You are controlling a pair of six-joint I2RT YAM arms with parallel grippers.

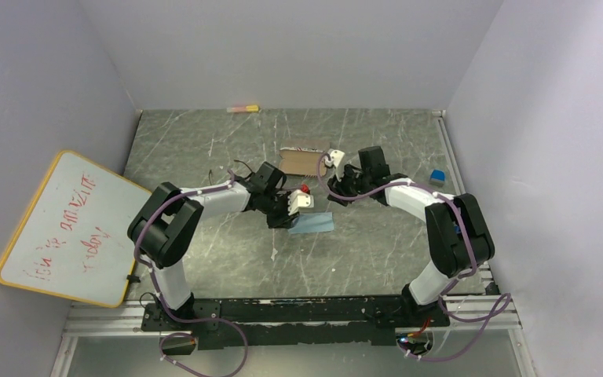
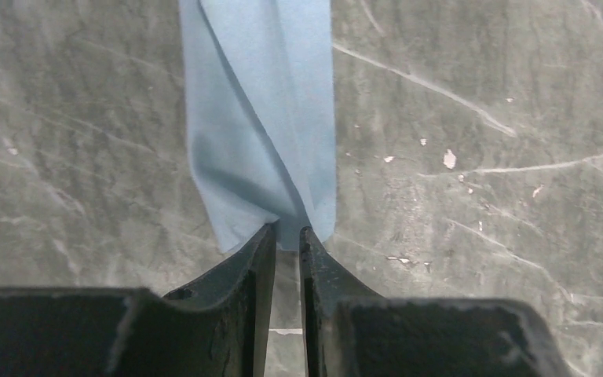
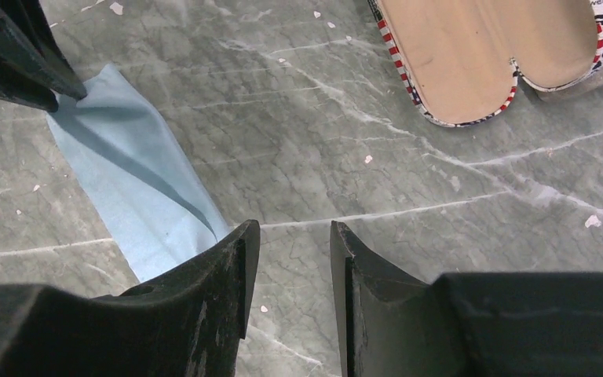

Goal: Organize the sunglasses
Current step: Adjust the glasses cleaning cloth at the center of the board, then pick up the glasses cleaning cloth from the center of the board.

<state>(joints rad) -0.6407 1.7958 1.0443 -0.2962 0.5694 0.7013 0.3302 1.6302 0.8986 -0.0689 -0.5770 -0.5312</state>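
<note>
Right wrist: tan case [image 3: 471, 55] lies apart from right gripper [image 3: 294, 228]

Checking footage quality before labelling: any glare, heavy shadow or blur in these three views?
Top external: soft, even light, no glare, but objects small. Left wrist: blue cloth sharp, with a dark fold shadow; left fingers nearly black, little detail. Right wrist: table sharp; right fingers dark too; printed case cropped by the frame's top edge.

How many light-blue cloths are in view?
1. The light-blue cloth lies on the table between the arms, one end at the left gripper's fingertips. Others may hide under the arms.
</note>
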